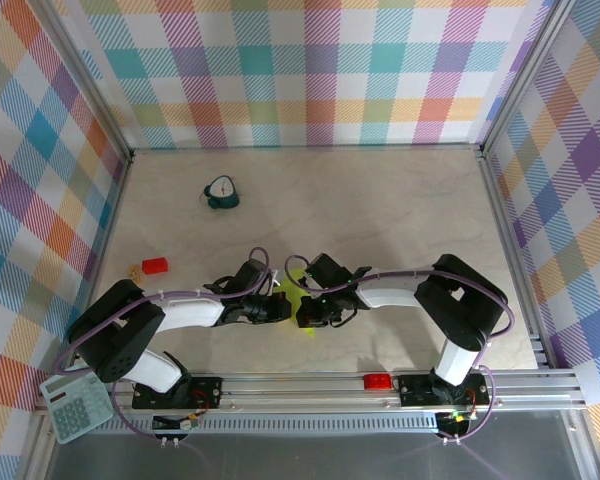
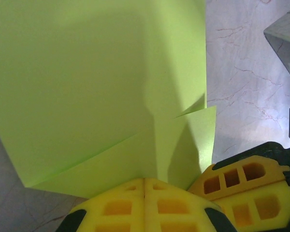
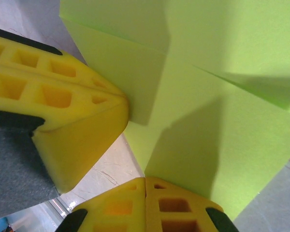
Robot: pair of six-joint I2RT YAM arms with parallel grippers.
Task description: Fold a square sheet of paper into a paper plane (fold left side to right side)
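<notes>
Sheet of paper (image 2: pixel 96 82): thin, matte, lime yellow-green, unmarked. It is partly folded, and overlapping layers with straight creases and a pointed corner are seen in both wrist views. In the top view the sheet (image 1: pixel 297 295) is found at 6 o'clock of the table centre, close to the near edge, between the two grippers.

Left gripper (image 2: pixel 144 181): the yellow foam fingers with square cut-outs are pressed together, with their tips pressing down on the sheet. Seen from above, this gripper (image 1: pixel 283 306) sits at 9 o'clock of the sheet.

Right gripper (image 3: pixel 145 180): same foam fingers, closed flat on each other, tips pressing down on the sheet. From above, this gripper (image 1: pixel 302 312) is at 3 o'clock of the left one, just beside it. The two pairs of fingers are seen close together in both wrist views; contact between them cannot be told.

Table (image 1: pixel 400 210): smooth, pale beige, marble-look with fine veins. A small teal clock (image 1: pixel 220 193) is placed at 11 o'clock of the sheet, well apart. A small red block (image 1: pixel 155 266) lies at 9 o'clock, by the left wall.

The enclosure is lined with pastel plaid panels (image 1: pixel 310 70) on three sides. An aluminium rail (image 1: pixel 300 384) runs along the near edge. A grey calculator (image 1: pixel 75 407) is seen at 7 o'clock, off the table.
</notes>
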